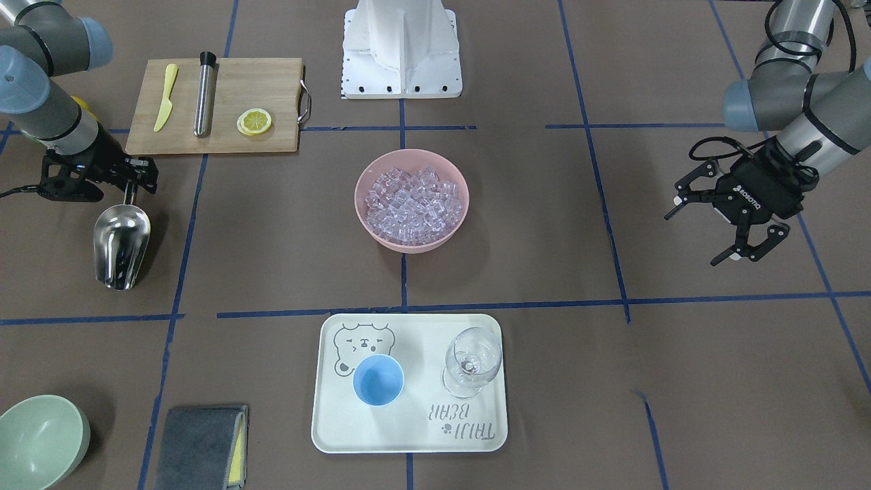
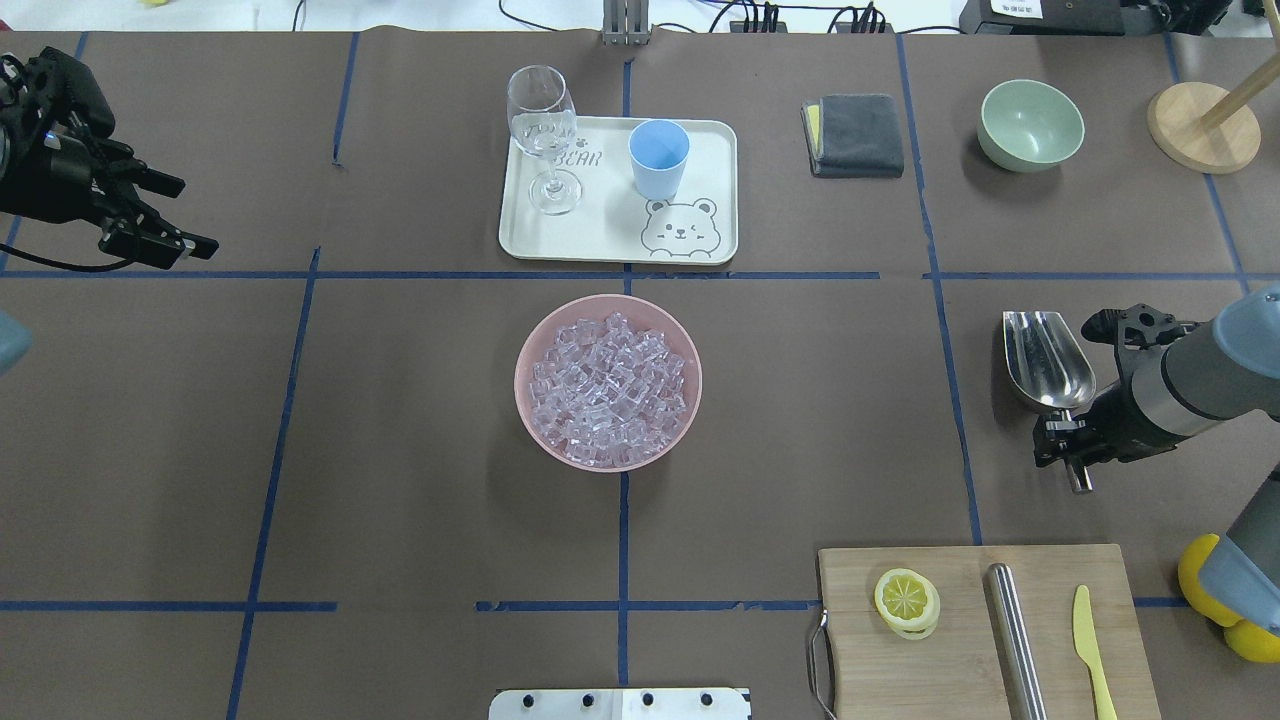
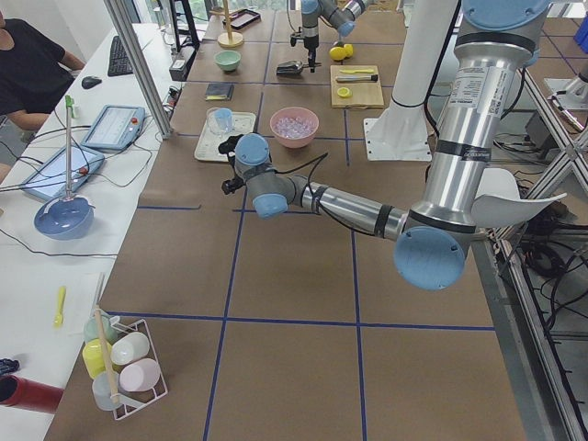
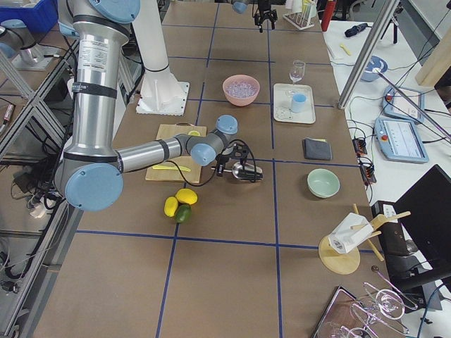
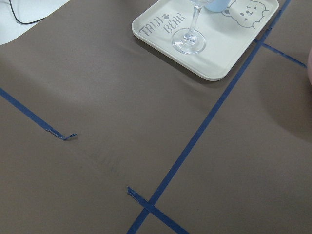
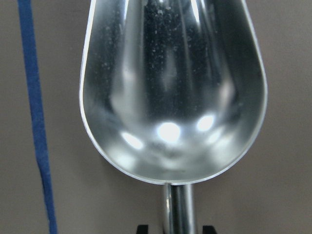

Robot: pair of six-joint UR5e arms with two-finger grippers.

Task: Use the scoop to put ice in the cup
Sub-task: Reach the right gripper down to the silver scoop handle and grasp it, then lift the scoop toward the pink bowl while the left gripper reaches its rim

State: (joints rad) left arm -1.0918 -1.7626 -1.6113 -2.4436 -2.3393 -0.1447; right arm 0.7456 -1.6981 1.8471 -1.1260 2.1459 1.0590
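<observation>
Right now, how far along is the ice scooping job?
Nothing is done yet: the cup is empty and the ice sits in the pink bowl. In hand: the right gripper straddles the handle of the empty scoop; whether it grips, I cannot tell. The left gripper hangs open, away. Left: scoop, carry, pour.
</observation>
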